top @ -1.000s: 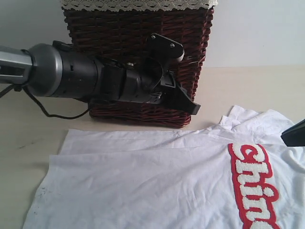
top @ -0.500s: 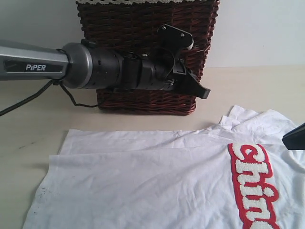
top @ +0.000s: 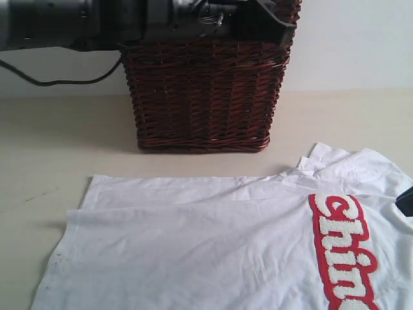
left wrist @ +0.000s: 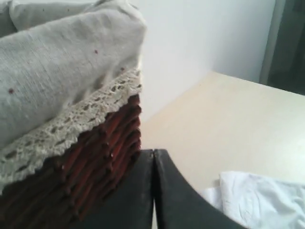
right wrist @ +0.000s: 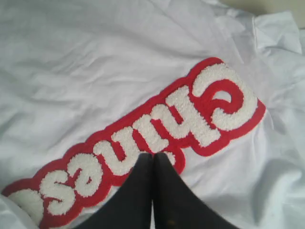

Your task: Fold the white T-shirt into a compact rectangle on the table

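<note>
- The left gripper (left wrist: 153, 160) has its two dark fingers pressed together with nothing between them; it sits just beside the upper corner of the wicker basket (left wrist: 81, 181), below the lace edge (left wrist: 71, 125) of the grey liner (left wrist: 57, 67)
- In the exterior view the left gripper (top: 277, 16) has risen: a second ago it hung across the basket's front, now arm and gripper run along the top edge of the picture
- The right gripper (right wrist: 153, 162) is also closed and empty, poised over the red band (right wrist: 157, 138) of fuzzy white letters; it does not touch the cloth
- In the exterior view only a dark sliver of the right gripper (top: 406, 201) shows at the edge, less than before
- The wicker basket (top: 203, 97) stands further right and further back than a second ago
- The white T-shirt (top: 193, 245) lies spread flat on the table (top: 64, 142) in front of the basket, apart from it, unchanged, with a fold along its far edge
- A black cable (top: 64, 77) hangs under the left arm
</note>
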### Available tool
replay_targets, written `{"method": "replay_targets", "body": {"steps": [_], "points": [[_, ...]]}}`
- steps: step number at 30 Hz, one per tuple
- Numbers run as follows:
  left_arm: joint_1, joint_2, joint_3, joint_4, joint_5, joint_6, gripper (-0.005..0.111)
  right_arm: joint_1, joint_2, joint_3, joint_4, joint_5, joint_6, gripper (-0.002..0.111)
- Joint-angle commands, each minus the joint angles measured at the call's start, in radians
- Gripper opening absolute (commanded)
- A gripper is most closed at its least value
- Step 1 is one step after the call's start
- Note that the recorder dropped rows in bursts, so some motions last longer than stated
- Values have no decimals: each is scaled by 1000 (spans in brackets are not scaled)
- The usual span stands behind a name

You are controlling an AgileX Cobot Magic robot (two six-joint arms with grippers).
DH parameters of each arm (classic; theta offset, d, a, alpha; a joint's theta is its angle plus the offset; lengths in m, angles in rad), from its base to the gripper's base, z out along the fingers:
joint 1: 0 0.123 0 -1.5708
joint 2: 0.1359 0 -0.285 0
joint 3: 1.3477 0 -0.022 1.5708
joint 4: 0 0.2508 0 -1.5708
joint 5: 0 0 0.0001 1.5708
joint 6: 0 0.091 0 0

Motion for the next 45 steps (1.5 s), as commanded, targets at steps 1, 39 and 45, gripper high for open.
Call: {"method": "replay_targets", "body": {"steps": [1,39,45], "points": [[-18,-147,227,55,-35,3,0,-1,-5,3,-45,-24,-8,0],[322,267,475,112,-120,-92,0,-1,-143,3,-48,-47,62,0],[377,312,442,112,-115,-88,0,-1,-237,3,-48,18,64,0]]}}
